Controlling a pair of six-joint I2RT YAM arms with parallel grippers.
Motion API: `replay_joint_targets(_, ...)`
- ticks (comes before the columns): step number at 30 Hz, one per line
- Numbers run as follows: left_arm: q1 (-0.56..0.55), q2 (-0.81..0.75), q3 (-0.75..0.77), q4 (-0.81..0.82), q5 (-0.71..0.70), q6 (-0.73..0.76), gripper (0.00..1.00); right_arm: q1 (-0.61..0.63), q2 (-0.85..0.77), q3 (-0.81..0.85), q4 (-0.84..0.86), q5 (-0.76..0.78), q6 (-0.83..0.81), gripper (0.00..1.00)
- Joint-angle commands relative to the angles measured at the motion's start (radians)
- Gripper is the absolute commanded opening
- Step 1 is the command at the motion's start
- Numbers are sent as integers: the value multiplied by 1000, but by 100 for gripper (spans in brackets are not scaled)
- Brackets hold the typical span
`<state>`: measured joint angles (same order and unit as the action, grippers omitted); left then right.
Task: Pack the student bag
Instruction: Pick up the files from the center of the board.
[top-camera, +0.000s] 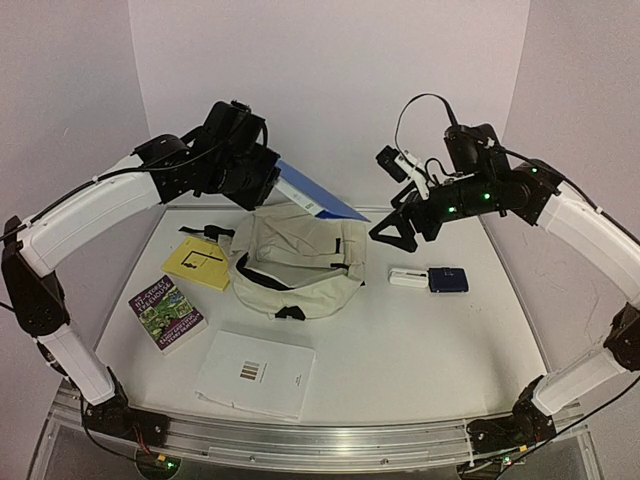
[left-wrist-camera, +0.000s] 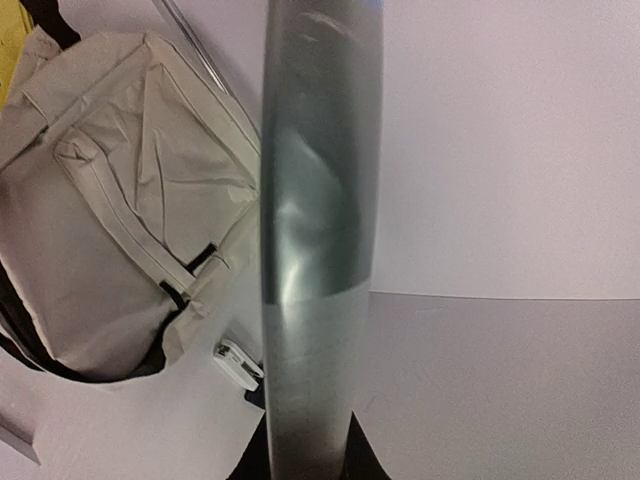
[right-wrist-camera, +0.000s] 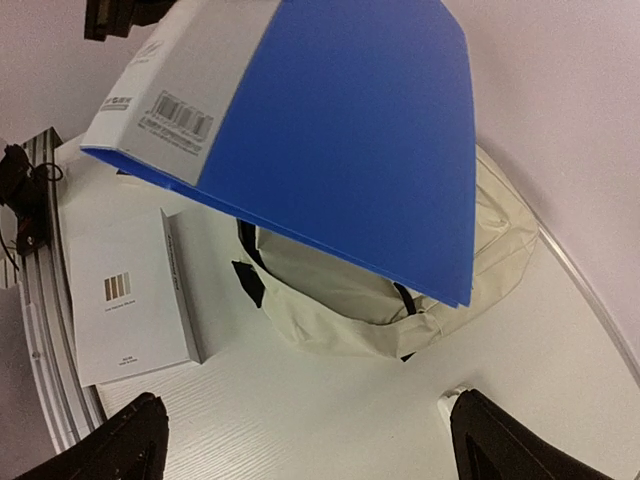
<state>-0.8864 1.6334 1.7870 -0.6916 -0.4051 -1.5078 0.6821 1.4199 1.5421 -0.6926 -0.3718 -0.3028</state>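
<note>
1. Left gripper (top-camera: 272, 183) is clamped on the folder (top-camera: 318, 198), held tilted aloft at 12 o'clock of the bag (top-camera: 295, 262); probably poised for handing over to the right gripper.
2. Bag lies mid-table.
3. Right gripper (top-camera: 397, 228) hovers at its 2 o'clock, jaws wide apart; likely free to assist.

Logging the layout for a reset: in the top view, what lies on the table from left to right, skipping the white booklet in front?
illustrated paperback → yellow book → student bag → small white item → dark blue box
</note>
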Motion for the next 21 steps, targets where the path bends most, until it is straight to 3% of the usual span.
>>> replay_joint_targets(1, 0, 39, 102, 33, 76, -175, 0, 82, 23, 54, 45, 134, -115, 98)
replay_joint_targets(8, 0, 81, 84, 154, 165, -150, 3, 179, 51, 68, 75, 307, -237, 98)
replay_joint_targets(15, 0, 58, -10, 315, 253, -117, 7, 217, 29, -21, 190, 471, -360, 90)
replay_joint_targets(18, -2, 54, -23, 325, 280, -91, 8, 219, 10, -65, 255, 528, -396, 80)
replay_joint_targets(21, -1, 43, -64, 368, 321, -68, 12, 220, 7, -79, 274, 557, -440, 58)
